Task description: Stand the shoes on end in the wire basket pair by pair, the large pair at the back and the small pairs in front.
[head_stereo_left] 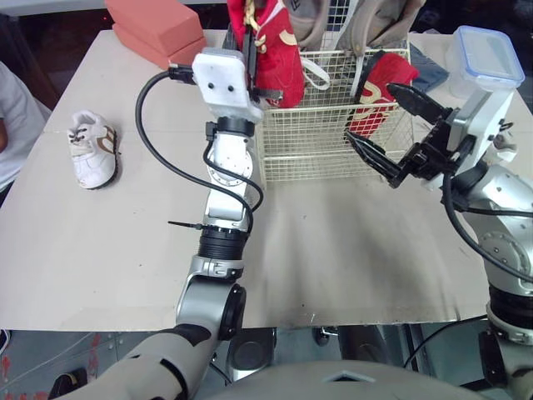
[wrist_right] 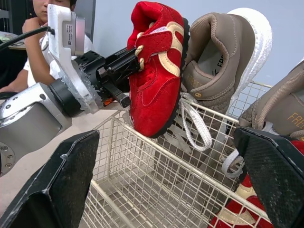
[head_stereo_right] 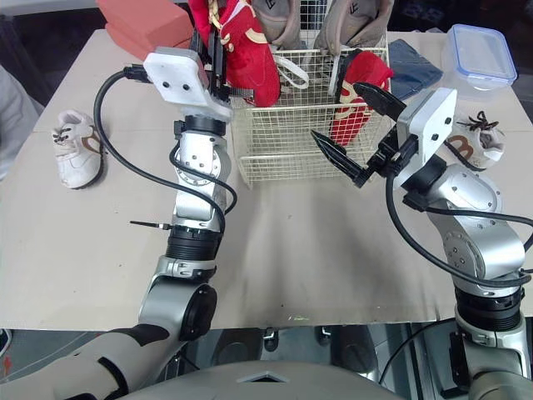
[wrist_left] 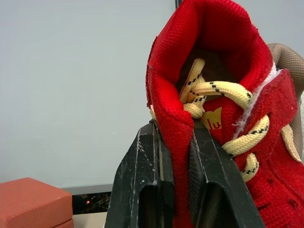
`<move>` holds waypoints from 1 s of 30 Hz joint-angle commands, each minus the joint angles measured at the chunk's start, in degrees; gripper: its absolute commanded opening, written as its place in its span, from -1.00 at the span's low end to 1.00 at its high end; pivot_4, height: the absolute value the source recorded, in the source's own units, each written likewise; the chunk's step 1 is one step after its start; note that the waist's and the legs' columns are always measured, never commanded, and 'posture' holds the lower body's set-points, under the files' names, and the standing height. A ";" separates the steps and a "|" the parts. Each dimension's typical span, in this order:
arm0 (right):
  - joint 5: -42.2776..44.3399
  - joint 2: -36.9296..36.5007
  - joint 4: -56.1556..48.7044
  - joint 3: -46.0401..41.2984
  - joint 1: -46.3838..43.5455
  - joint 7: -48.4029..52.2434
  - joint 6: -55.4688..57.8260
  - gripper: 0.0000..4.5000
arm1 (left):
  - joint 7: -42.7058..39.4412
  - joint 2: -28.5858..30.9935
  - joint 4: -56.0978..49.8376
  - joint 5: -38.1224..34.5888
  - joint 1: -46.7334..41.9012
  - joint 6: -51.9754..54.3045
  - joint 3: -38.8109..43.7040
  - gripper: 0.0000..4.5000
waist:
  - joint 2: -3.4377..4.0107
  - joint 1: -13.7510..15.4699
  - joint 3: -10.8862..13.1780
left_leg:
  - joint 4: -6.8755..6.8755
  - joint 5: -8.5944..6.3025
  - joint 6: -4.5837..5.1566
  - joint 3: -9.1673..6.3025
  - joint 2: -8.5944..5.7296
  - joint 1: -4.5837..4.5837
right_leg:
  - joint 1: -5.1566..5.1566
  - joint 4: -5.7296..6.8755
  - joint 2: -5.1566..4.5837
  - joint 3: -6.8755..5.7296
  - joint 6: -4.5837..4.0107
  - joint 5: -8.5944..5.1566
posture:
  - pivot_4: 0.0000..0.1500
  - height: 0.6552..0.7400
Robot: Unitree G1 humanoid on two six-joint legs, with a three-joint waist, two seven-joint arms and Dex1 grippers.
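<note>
2 black fingers of the left gripper (wrist_left: pixel 175 133) are closed tight on the knit collar of a red shoe (head_stereo_left: pixel 283 71), 1 finger inside the opening and 1 outside. This shoe is soft red fabric with cream laces and trim; it hangs toe down over the left front corner of the wire basket (head_stereo_left: pixel 316 142), toe at about rim height. The basket is a box of thin pale wire mesh with an open top, standing at the far middle of the beige table (head_stereo_left: pixel 333 250). Inside it, 2 large brown shoes (wrist_right: pixel 213 66) with white soles stand on end at the back, and 1 second red shoe (head_stereo_left: pixel 379 75) stands at the front right. The front left of the basket is free. The right gripper (head_stereo_left: pixel 369 112) hangs just before the basket's right front with its jaws spread wide, holding nothing. 1 small white shoe (head_stereo_left: pixel 92 150) lies near the table's left edge, and another (head_stereo_right: pixel 475 143) lies at the right beside a clear lidded plastic box (head_stereo_left: pixel 483 58). 2 red blocks (head_stereo_left: pixel 154 29) sit at the far left. Bare table stretches in front of the basket.
</note>
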 commanded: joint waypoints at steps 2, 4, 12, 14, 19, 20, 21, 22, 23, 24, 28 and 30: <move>1.23 0.03 -2.51 -2.23 0.60 -1.02 -0.18 1.00 | -4.44 0.06 -2.87 -2.49 2.98 2.42 -1.91 -0.95 | 0.00 -0.05 0.00 | 0.00 0.00 0.00 0.00 0.00 0.01 | 0.00 0.00 0.00 0.00 0.00 0.00 | 1.00 -0.27; 1.44 0.11 -2.55 -2.43 0.91 -1.30 -0.22 1.00 | -6.13 0.27 -4.58 -3.61 4.63 4.00 -2.19 -0.95 | 0.00 -0.08 0.00 | 0.00 0.00 0.00 0.00 0.01 0.02 | 0.00 0.00 0.00 0.02 0.00 0.00 | 1.00 -0.27; 1.23 0.29 -2.27 -2.23 1.43 -1.74 -0.77 1.00 | -12.84 0.73 -12.33 -11.41 10.74 17.86 -2.85 -0.73 | 0.04 -0.08 -0.05 | 0.00 0.00 -0.01 -0.02 0.03 0.03 | 0.02 0.00 0.01 0.08 0.00 0.00 | 1.00 -0.27; 1.13 0.34 -2.06 -2.16 1.35 -1.77 -0.92 1.00 | -13.78 0.76 -13.35 -12.89 11.33 20.04 -2.71 -0.38 | 0.07 -0.04 -0.07 | 0.00 0.00 -0.01 -0.02 0.02 0.05 | 0.05 0.00 0.01 0.08 0.00 -0.01 | 1.00 -0.27; 0.91 0.37 -1.84 -2.03 1.35 -1.83 -1.19 1.00 | -15.46 1.37 -15.69 -14.61 11.96 23.19 -2.25 0.71 | 0.12 0.24 -0.14 | 0.02 0.00 0.01 -0.14 -0.01 0.10 | 0.15 0.00 0.01 0.00 0.02 -0.02 | 1.00 -0.27; 0.84 0.39 -1.80 -1.99 1.35 -1.84 -1.24 1.00 | -15.54 1.59 -16.35 -14.81 12.11 23.97 -2.10 0.93 | 0.13 0.26 -0.16 | 0.02 0.00 0.01 -0.16 -0.01 0.11 | 0.16 0.01 0.01 -0.01 0.02 -0.02 | 1.00 -0.27; 0.80 0.37 -1.81 -2.00 1.36 -1.87 -1.24 1.00 | -15.66 2.02 -17.44 -14.97 12.35 25.04 -1.94 0.97 | 0.14 0.27 -0.16 | 0.02 0.01 0.01 -0.16 -0.01 0.11 | 0.16 0.01 0.01 -0.02 0.02 -0.02 | 1.00 -0.27; 0.79 0.35 -1.81 -2.04 1.36 -1.89 -1.25 1.00 | -15.62 2.57 -18.77 -15.00 12.77 26.35 -1.69 0.97 | 0.15 0.25 -0.16 | 0.02 0.00 0.01 -0.17 -0.01 0.11 | 0.16 0.01 0.01 -0.02 0.02 -0.02 | 1.00 -0.27; 0.79 0.33 -1.83 -2.09 1.38 -1.92 -1.24 1.00 | -15.66 3.16 -20.12 -15.13 13.33 27.63 -1.41 0.97 | 0.15 0.20 -0.17 | 0.02 0.00 0.01 -0.18 -0.01 0.10 | 0.16 0.01 0.02 -0.02 0.02 -0.02 | 1.00 -0.27; 0.77 0.29 -1.83 -2.14 1.41 -1.93 -1.24 1.00 | -15.68 3.72 -21.40 -15.28 13.92 28.81 -1.16 0.97 | 0.16 0.13 -0.17 | 0.02 0.01 0.01 -0.18 -0.01 0.10 | 0.15 0.01 0.02 -0.01 0.02 -0.01 | 1.00 -0.27; 0.60 0.21 -1.51 -2.21 1.34 -1.85 -1.37 1.00 | -16.01 5.70 -26.63 -16.62 17.14 33.16 -0.18 0.97 | 0.17 -0.15 -0.18 | 0.02 0.01 0.00 -0.17 0.02 0.10 | 0.15 0.00 0.03 0.02 0.01 -0.01 | 1.00 -0.27; 0.48 0.26 -1.25 -2.15 1.19 -1.79 -1.46 1.00 | -15.85 6.19 -28.87 -17.61 18.68 35.33 0.29 0.97 | 0.17 -0.18 -0.18 | 0.02 0.01 0.00 -0.17 0.02 0.11 | 0.15 0.00 0.02 0.03 0.01 -0.01 | 1.00 -0.27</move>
